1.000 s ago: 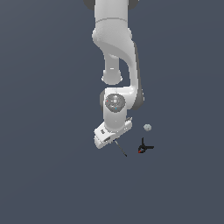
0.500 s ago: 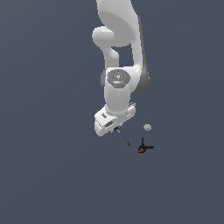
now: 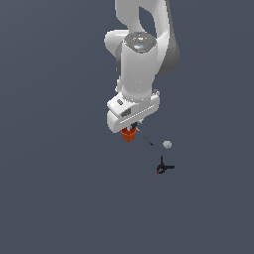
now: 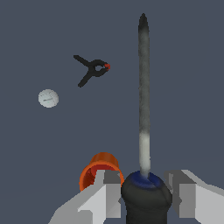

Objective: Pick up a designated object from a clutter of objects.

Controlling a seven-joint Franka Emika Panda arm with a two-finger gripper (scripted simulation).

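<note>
Raised since the earlier frames, the gripper (image 4: 144, 197) pinches the screwdriver (image 4: 143, 109) by its handle, clear of the orange cup (image 4: 97, 171); lifting should proceed vertically, grip held firm.

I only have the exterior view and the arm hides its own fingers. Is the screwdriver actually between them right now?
Observer: Yes. In the wrist view the screwdriver has its dark handle between the two fingers of the gripper.
Operator: Where does the shaft point?
Observer: Straight out from the gripper, past the black clamp.
Operator: Is the orange cup touching the fingers?
Observer: The orange cup shows just behind one finger; contact cannot be judged.
Operator: And the whitish ball?
Observer: The whitish ball lies apart, beside the clamp.
</note>
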